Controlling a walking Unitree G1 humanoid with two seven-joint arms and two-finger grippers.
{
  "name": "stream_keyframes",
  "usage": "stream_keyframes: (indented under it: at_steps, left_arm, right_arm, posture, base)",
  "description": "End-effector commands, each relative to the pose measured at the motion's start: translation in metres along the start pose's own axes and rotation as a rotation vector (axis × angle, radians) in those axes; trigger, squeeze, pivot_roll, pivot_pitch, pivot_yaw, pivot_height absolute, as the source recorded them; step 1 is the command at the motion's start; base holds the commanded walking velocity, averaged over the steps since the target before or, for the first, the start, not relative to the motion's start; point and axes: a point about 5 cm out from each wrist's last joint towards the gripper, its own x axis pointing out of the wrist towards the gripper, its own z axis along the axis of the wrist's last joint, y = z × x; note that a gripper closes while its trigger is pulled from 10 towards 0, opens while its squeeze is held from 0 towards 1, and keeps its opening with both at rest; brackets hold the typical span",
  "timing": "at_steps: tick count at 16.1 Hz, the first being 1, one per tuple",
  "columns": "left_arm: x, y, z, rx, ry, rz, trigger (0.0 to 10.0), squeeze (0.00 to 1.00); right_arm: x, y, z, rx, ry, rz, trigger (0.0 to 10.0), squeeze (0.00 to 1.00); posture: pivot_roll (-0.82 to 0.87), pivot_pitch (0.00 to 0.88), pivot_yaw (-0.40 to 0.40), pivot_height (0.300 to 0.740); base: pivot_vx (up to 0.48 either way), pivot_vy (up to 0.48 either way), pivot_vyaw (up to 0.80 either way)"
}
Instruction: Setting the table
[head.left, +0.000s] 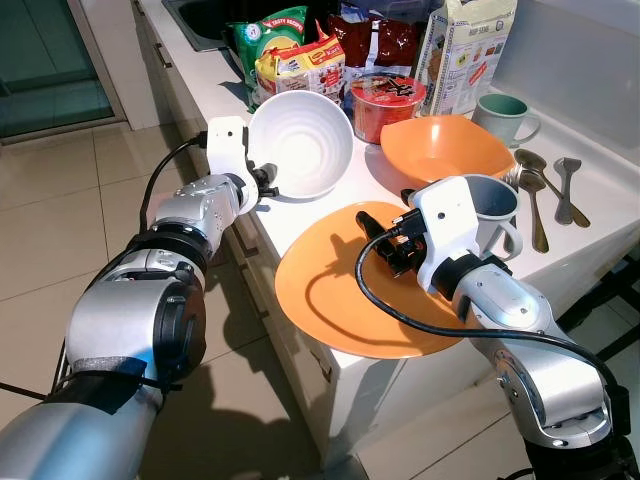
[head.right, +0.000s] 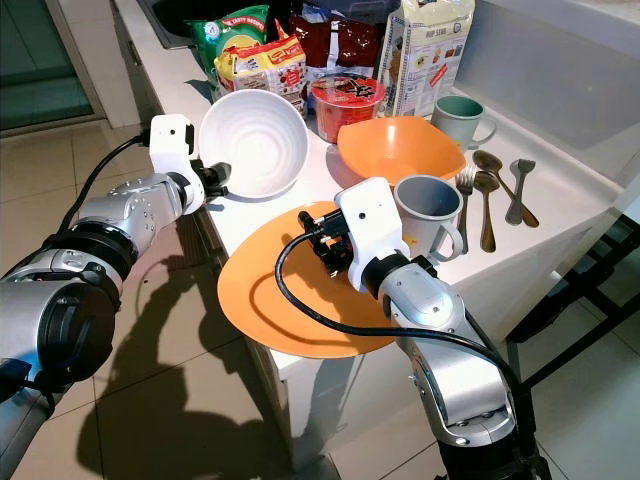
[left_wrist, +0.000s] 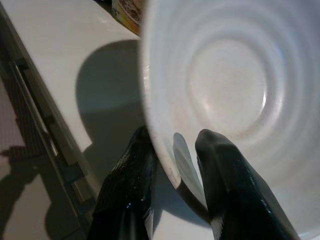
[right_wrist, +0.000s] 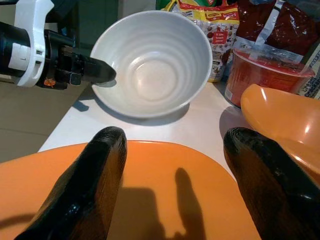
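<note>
1. A plate (head.left: 340, 290) is set on the counter (head.left: 610, 215) at its near edge, partly overhanging it.
2. A tilted bowl (head.left: 300, 142) is placed behind the plate, toward the left.
3. A second bowl (head.left: 445, 148) is found right of the first, with a cup noodle tub (head.left: 385, 100) behind it.
4. A mug (head.left: 492, 210) is stood just right of the plate.
5. Cutlery (head.left: 545, 190) is laid right of the mug.
6. Another mug (head.left: 503, 117) is placed behind the cutlery.
7. Food packets (head.left: 290, 55) are lined up at the back.

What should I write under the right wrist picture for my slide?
Open right gripper hovers over the orange plate, facing the white bowl.
</note>
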Motion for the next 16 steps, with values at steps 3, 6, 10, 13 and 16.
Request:
stream_keyframes:
  at_steps: [3, 6, 10, 13, 16]
  left_arm:
    - [-0.001, 0.004, -0.003, -0.016, 0.007, 0.011, 0.0, 0.0]
    - [-0.001, 0.004, -0.005, -0.04, 0.007, 0.004, 0.0, 0.0]
    - [-0.001, 0.003, -0.001, -0.097, -0.016, -0.005, 0.0, 0.0]
    - [-0.002, 0.005, 0.004, -0.136, -0.041, -0.005, 0.0, 0.0]
    - [-0.008, 0.014, 0.029, -0.214, -0.129, -0.008, 0.0, 0.0]
  right_arm:
    - [0.002, 0.002, 0.0, -0.004, -0.003, 0.012, 10.0, 0.0]
    - [0.002, 0.002, 0.0, -0.007, -0.005, 0.013, 10.0, 0.0]
    - [0.004, 0.001, 0.0, -0.01, -0.009, 0.011, 10.0, 0.0]
    - [0.007, 0.0, 0.001, -0.011, -0.015, 0.01, 10.0, 0.0]
    - [0.012, 0.0, 0.004, -0.007, -0.037, 0.012, 10.0, 0.0]
  posture:
    - [-0.1, 0.0, 0.031, 0.74]
    - [-0.1, 0.0, 0.031, 0.74]
    - [-0.1, 0.0, 0.031, 0.74]
    - [-0.1, 0.0, 0.03, 0.74]
    - [-0.06, 0.0, 0.015, 0.74]
  base:
    - [0.0, 0.0, 0.0]
    - [0.0, 0.0, 0.0]
    - [0.0, 0.0, 0.0]
    - [0.0, 0.0, 0.0]
    - [0.0, 0.0, 0.0]
